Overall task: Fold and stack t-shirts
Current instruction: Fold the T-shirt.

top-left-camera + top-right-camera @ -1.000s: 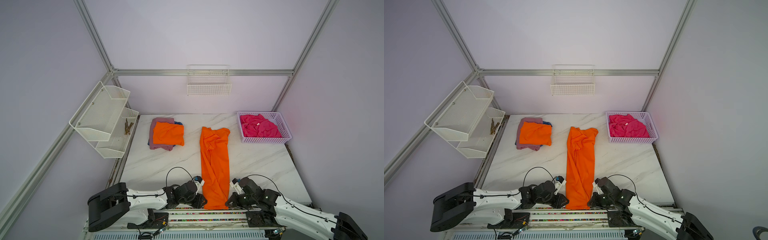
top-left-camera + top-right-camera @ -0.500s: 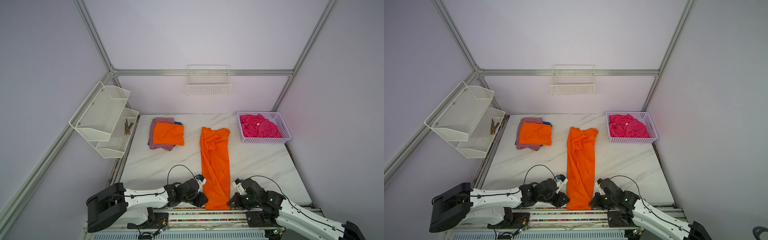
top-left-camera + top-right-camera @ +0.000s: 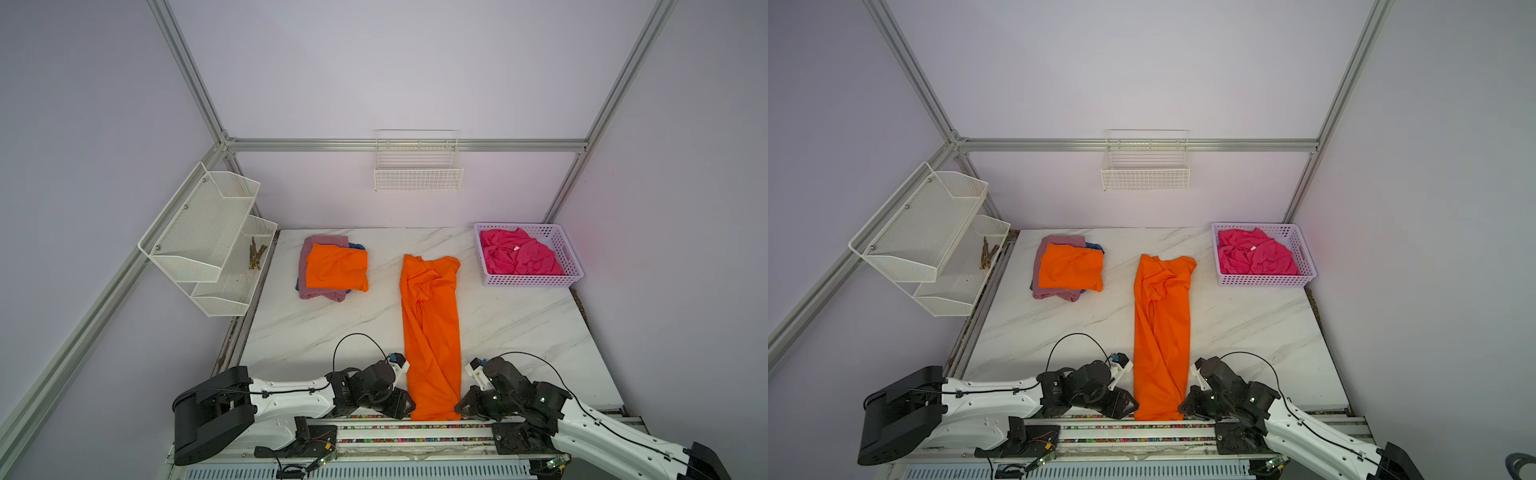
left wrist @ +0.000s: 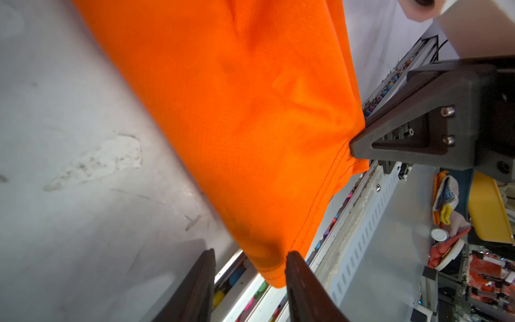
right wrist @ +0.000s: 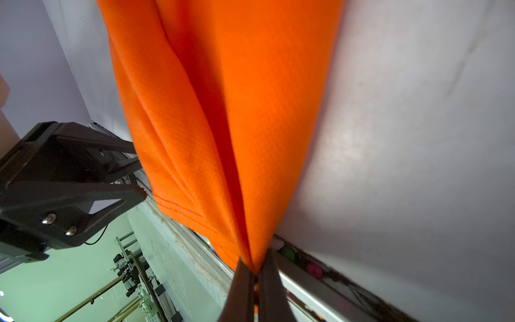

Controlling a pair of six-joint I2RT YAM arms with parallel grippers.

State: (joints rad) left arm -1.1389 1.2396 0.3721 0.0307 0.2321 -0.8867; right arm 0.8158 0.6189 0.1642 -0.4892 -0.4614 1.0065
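A long bright orange t-shirt (image 3: 430,332), folded into a narrow strip, lies down the middle of the table with its hem at the near edge. My left gripper (image 4: 249,259) is open at the hem's left corner, the cloth tip loose between its fingers. My right gripper (image 5: 255,267) is shut on the hem's right corner. Both top views show the two grippers (image 3: 409,409) (image 3: 1181,409) flanking the hem. At the back left, a folded orange t-shirt (image 3: 336,268) tops a mauve-pink t-shirt (image 3: 322,245) and a blue t-shirt (image 3: 357,246). A hot pink t-shirt (image 3: 519,257) lies crumpled in the basket.
The lilac plastic basket (image 3: 532,282) stands at the back right. A white mesh shelf (image 3: 199,232) hangs on the left wall and a wire basket (image 3: 417,174) on the back wall. A rail with coloured beads (image 3: 415,428) runs along the table's near edge.
My left gripper's jaws have parted and let go of the hem corner. Both grippers have shifted slightly toward the near edge. The right gripper stays shut on the cloth.
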